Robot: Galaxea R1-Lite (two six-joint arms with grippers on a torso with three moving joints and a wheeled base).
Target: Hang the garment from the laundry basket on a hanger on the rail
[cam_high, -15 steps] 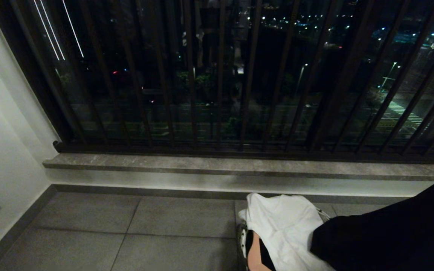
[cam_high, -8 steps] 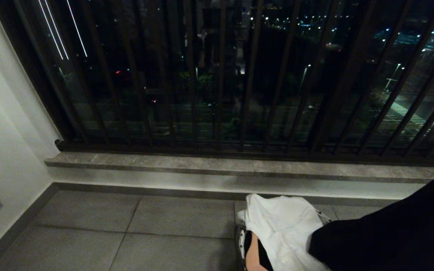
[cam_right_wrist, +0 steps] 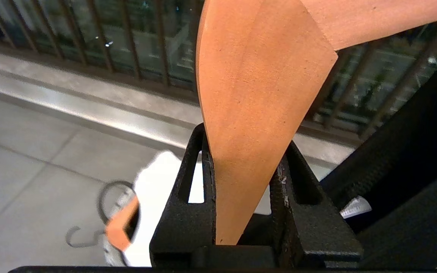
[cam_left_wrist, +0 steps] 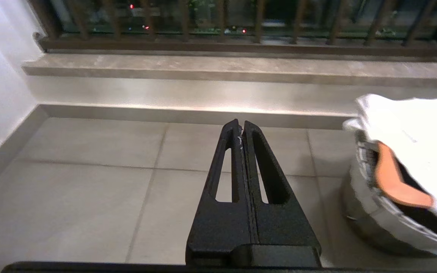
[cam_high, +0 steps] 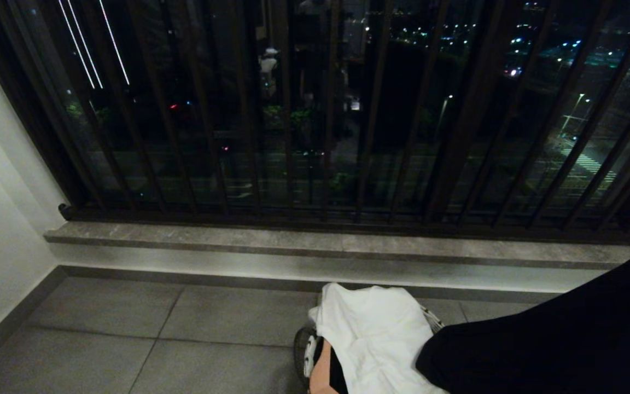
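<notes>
Wooden hanger [cam_right_wrist: 256, 113] is clamped between the right gripper [cam_right_wrist: 247, 163] jaws with a black garment [cam_high: 555, 339] draped beside it, so pickup looks done and hanging on the rail remains; no rail shows. Left gripper [cam_left_wrist: 241, 131], pinched closed and empty, idles over the floor [cam_left_wrist: 89, 182]. All three views show the laundry basket [cam_left_wrist: 370, 212] wall, white cloth [cam_left_wrist: 412, 125] and a second hanger [cam_left_wrist: 396, 182] inside.

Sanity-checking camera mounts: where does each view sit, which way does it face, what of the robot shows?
Head: high, looking forward and down at the railing, floor and basket; a black garment covers the right.
Left wrist: low behind the left gripper, shut, facing the ledge.
Right wrist: behind the right gripper, clamped on a wooden hanger, facing the railing.
Shared: basket with white garment in all three.
</notes>
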